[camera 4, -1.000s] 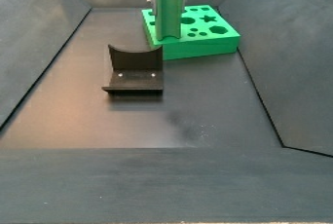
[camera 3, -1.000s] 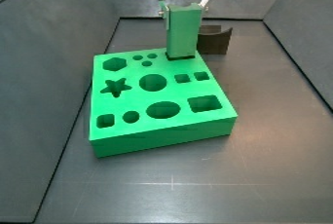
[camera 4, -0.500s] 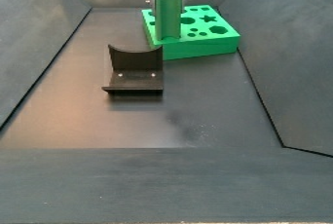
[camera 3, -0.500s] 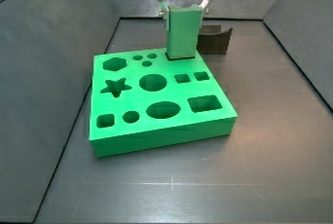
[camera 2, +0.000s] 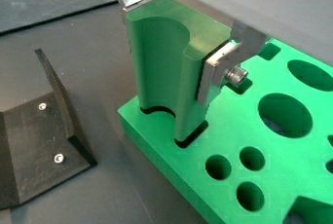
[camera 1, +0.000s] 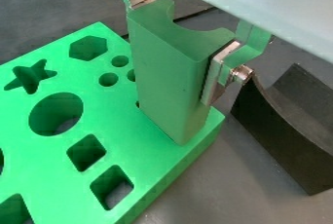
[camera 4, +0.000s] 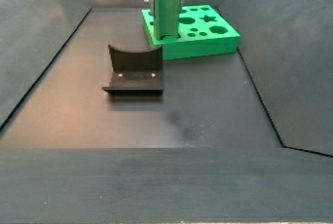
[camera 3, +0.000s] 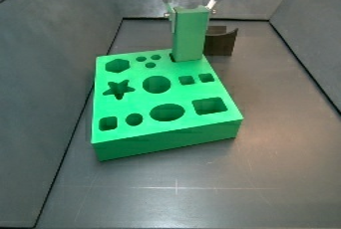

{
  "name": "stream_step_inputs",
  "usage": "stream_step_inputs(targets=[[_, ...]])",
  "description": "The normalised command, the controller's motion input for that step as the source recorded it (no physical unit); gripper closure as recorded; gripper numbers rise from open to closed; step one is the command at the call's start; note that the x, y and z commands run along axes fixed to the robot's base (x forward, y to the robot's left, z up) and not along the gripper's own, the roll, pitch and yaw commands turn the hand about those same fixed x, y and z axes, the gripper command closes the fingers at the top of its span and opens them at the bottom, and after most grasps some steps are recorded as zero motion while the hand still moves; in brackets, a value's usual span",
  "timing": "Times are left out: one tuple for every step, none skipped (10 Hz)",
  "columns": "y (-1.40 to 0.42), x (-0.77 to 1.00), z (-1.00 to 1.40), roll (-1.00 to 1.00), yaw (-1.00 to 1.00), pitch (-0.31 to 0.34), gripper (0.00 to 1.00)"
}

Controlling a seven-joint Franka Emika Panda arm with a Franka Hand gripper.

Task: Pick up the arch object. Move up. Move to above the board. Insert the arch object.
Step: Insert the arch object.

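Standing green arch object (camera 1: 173, 77) in gripper (camera 1: 182, 35)

Matt green plastic board (camera 1: 53, 160)

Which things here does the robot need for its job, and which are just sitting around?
Needed:
- arch object, upright at the board's edge, held by the end effector
- board

Just sitting around:
- fixture, on the floor apart from the board
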Motion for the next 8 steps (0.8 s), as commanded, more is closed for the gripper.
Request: stream_step_inputs(targets=[[0.03, 0.01, -0.43, -0.17, -0.01, 0.001, 1.00], [0.04, -0.06, -0.38, 0.00, 0.00, 0.023, 1.00], [0.09, 0.00, -0.27, -0.09, 0.00, 0.014, 1.00], [0.10, -0.04, -0.24, -0.05, 0.00, 0.004, 1.00], [0.11, -0.21, -0.21, -0.03, -0.03, 0.000, 1.00], [0.07, -0.23, -0.24, -0.01, -0.05, 0.000, 1.00], [0.00, -0.12, -0.27, -0.07, -0.03, 0.000, 1.00], [-0.07, -0.05, -0.21, -0.12, -0.03, 0.000, 1.00]])
